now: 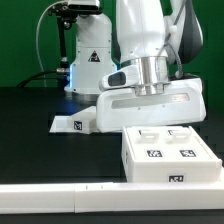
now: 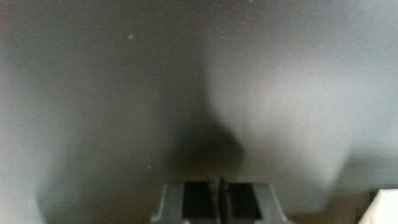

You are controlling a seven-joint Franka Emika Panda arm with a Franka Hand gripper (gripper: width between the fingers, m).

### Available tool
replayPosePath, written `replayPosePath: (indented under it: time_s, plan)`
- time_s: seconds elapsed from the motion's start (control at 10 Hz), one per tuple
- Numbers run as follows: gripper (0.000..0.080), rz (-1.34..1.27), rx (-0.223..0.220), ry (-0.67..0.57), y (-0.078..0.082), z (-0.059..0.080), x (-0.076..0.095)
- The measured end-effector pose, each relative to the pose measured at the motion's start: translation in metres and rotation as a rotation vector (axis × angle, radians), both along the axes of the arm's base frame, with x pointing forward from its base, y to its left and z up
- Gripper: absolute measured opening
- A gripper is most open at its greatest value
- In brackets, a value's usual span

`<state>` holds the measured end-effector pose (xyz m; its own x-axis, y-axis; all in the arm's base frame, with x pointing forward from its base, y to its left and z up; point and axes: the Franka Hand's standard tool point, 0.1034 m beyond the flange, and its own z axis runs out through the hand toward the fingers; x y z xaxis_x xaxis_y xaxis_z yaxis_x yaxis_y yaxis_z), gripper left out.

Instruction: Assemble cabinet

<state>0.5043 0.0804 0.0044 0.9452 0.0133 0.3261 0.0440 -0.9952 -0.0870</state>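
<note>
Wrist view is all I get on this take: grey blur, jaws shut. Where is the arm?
Observer: The arm is low at the far edge of the cabinet; its jaws do not show in the exterior view.
Operator: Which cabinet face is up?
Observer: The four-panelled one, carrying two tags.
Operator: Any loose parts?
Observer: A tagged flat panel lies to the exterior view's left of the cabinet.

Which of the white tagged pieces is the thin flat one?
The panel at the exterior view's left; the cabinet body is a thick box.
</note>
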Motion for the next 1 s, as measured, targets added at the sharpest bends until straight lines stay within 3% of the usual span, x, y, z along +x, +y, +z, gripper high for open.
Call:
replayPosePath:
  time_s: [0.1,0.3,0.4,0.5,0.6,0.7,0.8,1.0]
  plan:
    - [0.0013,0.000,0.000,0.001,0.000,0.000,0.000]
    - [0.0366,0.000,0.000,0.002,0.000,0.000,0.000]
    - [0.0500,0.001,0.001,0.006,0.001,0.000,-0.001]
    - [0.0500,0.004,0.002,0.012,0.003,0.003,-0.001]
    - [0.0695,0.000,0.001,0.019,0.006,0.008,0.000]
    - [0.0695,0.005,-0.002,0.024,0.007,0.011,-0.001]
    - [0.0768,0.005,-0.003,0.025,0.006,0.012,-0.001]
    - [0.0790,0.001,-0.009,0.031,-0.002,0.010,-0.004]
